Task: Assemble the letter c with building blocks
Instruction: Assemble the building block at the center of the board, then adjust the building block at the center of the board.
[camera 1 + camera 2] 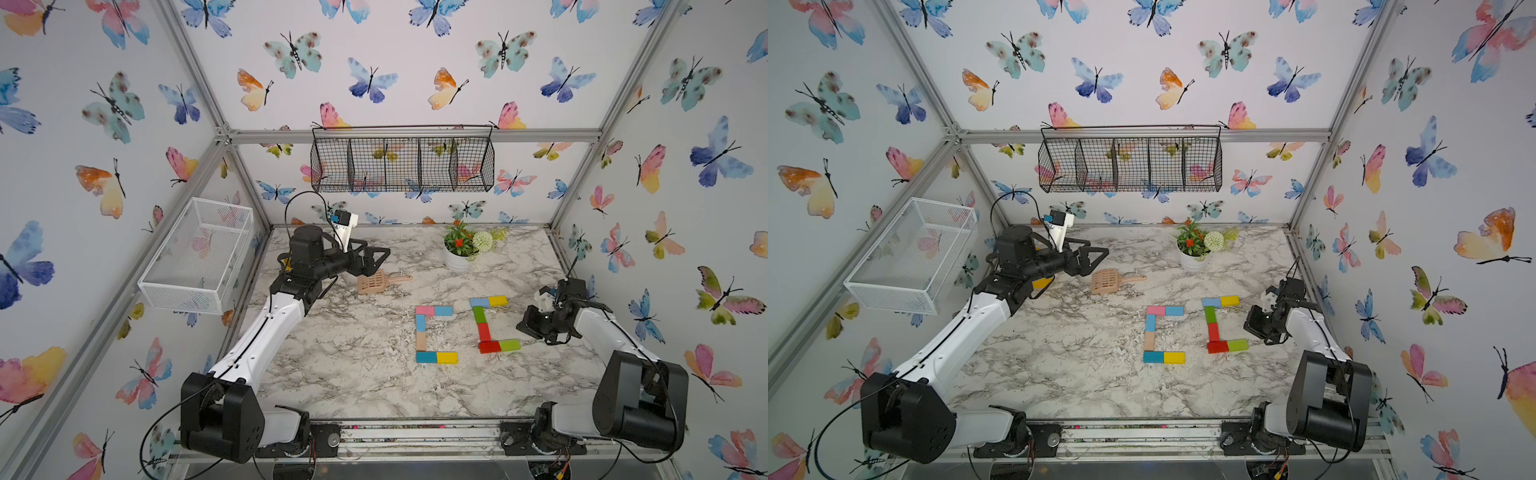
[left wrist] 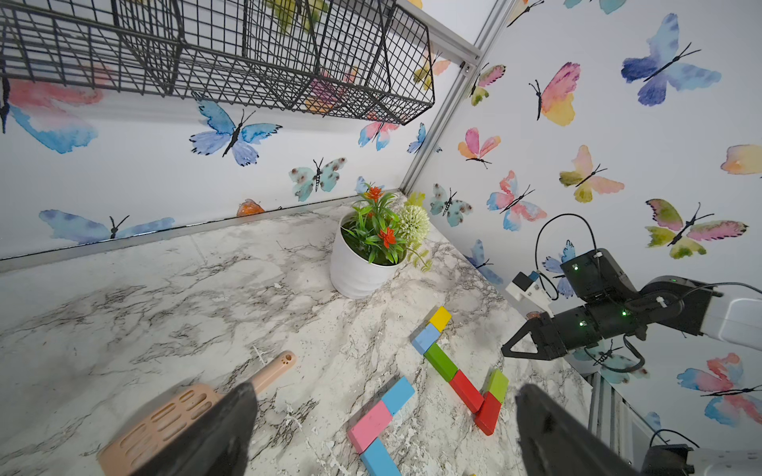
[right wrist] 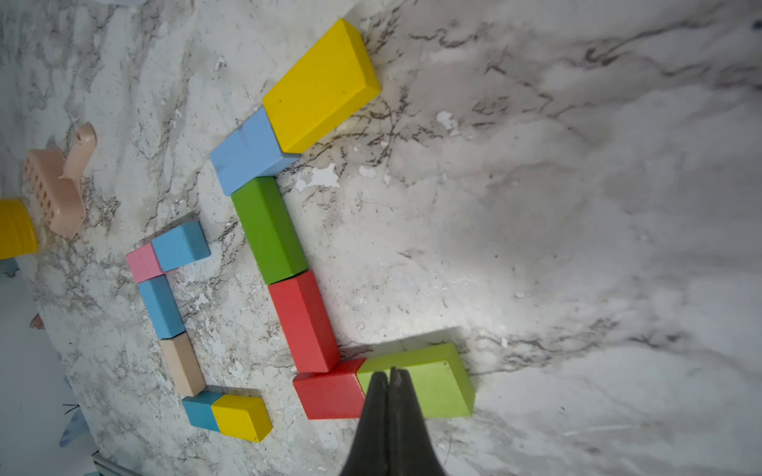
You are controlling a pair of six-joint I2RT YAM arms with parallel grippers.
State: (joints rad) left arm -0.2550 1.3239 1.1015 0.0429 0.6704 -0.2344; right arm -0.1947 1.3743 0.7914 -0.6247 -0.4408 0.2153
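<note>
The building blocks lie flat on the marble table (image 1: pixel 353 374) as two C shapes. The left C (image 1: pixel 421 340) has pink and light blue on top, light blue and tan down the side, teal and yellow below. The right C (image 1: pixel 483 331) has light blue and yellow on top, green and red down the side, red and light green (image 3: pixel 437 383) below. My right gripper (image 1: pixel 524 326) (image 3: pixel 389 371) is shut and empty, just right of the right C, its tips over the light green block. My left gripper (image 1: pixel 376 259) (image 2: pixel 383 389) is open and empty, raised at the back left.
A tan slotted scoop (image 1: pixel 376 284) lies under the left gripper. A white pot of flowers (image 1: pixel 457 259) stands at the back. A white wire basket (image 1: pixel 195 257) hangs on the left wall, a black wire basket (image 1: pixel 401 164) on the back wall.
</note>
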